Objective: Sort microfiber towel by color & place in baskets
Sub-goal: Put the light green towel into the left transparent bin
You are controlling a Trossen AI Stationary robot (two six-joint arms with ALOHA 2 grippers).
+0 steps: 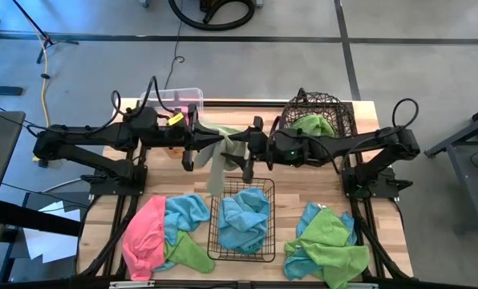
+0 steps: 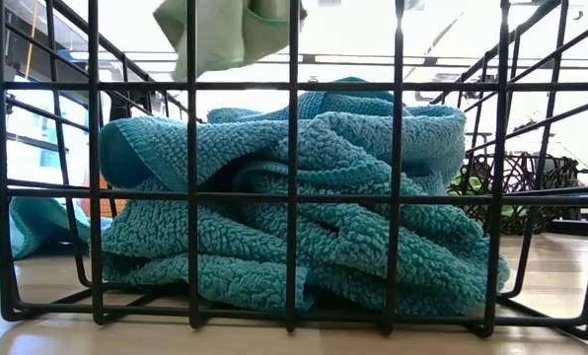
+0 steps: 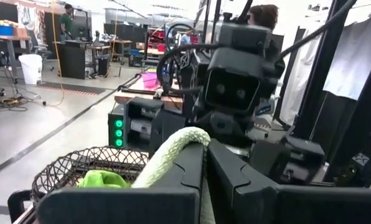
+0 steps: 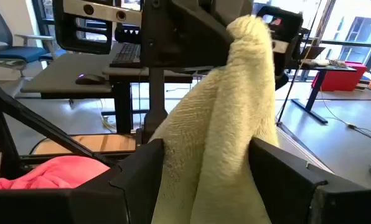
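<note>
Left gripper (image 1: 200, 142), fingers clamped on a pale green towel (image 1: 216, 164), holds it above the table's middle, the cloth hanging toward the black wire-grid basket (image 1: 263, 245) of blue towels (image 1: 245, 218). Right gripper (image 1: 241, 145), fingers spread apart, straddles the same towel. Round wire basket (image 1: 341, 112) holds a lime green towel (image 1: 313, 124); the clear tub (image 1: 177, 95) sits beside the left arm.

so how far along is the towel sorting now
Partly done. Blue towels lie in the black wire-grid basket, a green one in the round wire basket.

In hand: a pale green towel hangs at mid-table, pinched in the shut left tool, with the open right tool around it.

Left: the pink, blue and green pile at front left and the blue-green pile at front right.
</note>
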